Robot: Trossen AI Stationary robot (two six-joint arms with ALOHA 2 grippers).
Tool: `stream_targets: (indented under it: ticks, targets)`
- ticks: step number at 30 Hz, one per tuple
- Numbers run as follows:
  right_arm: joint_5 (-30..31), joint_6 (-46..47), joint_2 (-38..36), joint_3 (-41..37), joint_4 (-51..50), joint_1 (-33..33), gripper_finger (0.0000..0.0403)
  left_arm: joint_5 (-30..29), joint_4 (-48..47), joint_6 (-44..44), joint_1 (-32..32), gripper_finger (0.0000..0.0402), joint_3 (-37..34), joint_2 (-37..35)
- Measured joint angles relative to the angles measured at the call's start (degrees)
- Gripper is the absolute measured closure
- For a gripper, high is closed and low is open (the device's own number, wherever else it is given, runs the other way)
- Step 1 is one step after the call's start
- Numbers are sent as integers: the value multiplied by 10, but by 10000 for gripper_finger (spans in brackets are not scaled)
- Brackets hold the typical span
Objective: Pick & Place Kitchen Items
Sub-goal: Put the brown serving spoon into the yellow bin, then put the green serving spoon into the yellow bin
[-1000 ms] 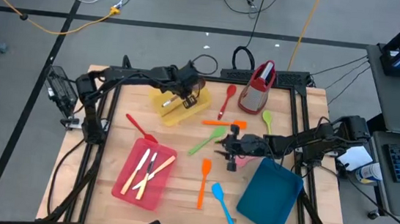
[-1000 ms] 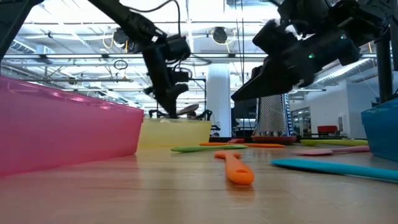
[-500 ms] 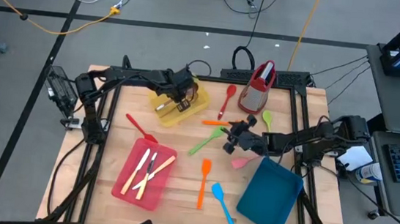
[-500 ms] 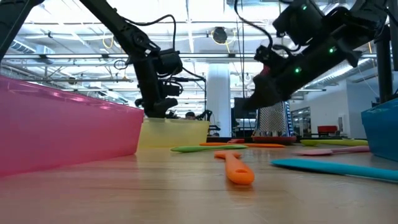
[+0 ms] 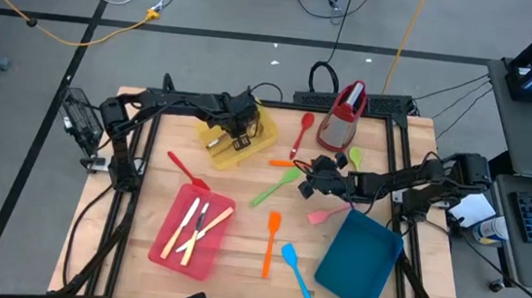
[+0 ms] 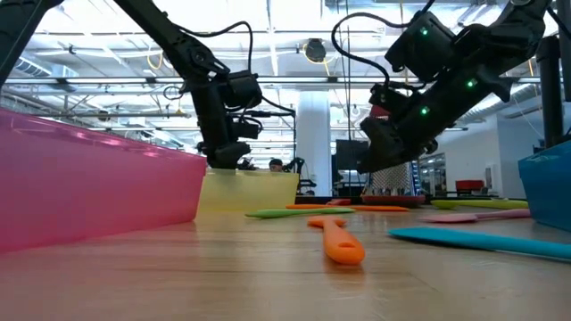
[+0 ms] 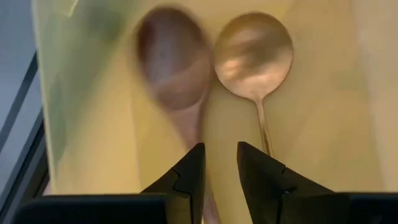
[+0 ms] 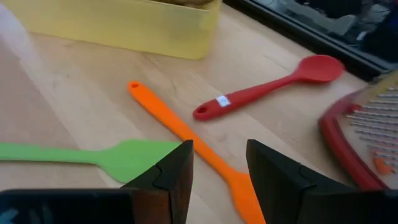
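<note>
Since a second ago the right gripper point(image 5: 308, 176) has swung away from the pink spatula point(image 5: 328, 214) and moved farther back, over the orange spatula point(image 8: 186, 134); the left gripper point(image 5: 239, 127) has dropped low into the yellow tray point(image 5: 266, 129).

Seen from above, left to right: a pink-red tray point(image 5: 170, 247) at the near left holds pale-handled cutlery point(image 5: 196, 225). A red spatula point(image 5: 185, 172) lies beyond it. In the yellow tray, the left gripper's fingers point(image 7: 186, 177) stand narrowly parted and empty, just above a wooden spoon point(image 7: 174, 68) beside a metal spoon point(image 7: 254, 50). Centre: a green spatula point(image 5: 275, 187) and a red spoon point(image 5: 303, 133). The right gripper hovers with fingers parted, holding nothing. A blue tray point(image 5: 358, 261) sits at the near right.
</note>
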Motion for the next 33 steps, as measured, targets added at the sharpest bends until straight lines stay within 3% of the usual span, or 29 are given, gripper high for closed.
stream_targets:
  ticks: [8,17,24,29,33]
  targets:
    - [-79,-36,0,0,53,0,261,3,0,15,1,305,0,0]
    - [-76,-39,0,0,109,-13,261,-2,51,-67,-19,305,0,-59]
    - [-76,-33,0,0,115,-32,261,1,184,-105,-76,305,1,-93]
    - [-76,-39,0,0,96,-34,261,1,219,-109,-130,305,1,-84]
    - [-74,-36,-11,0,22,-34,261,-12,226,-106,-169,305,1,-75]
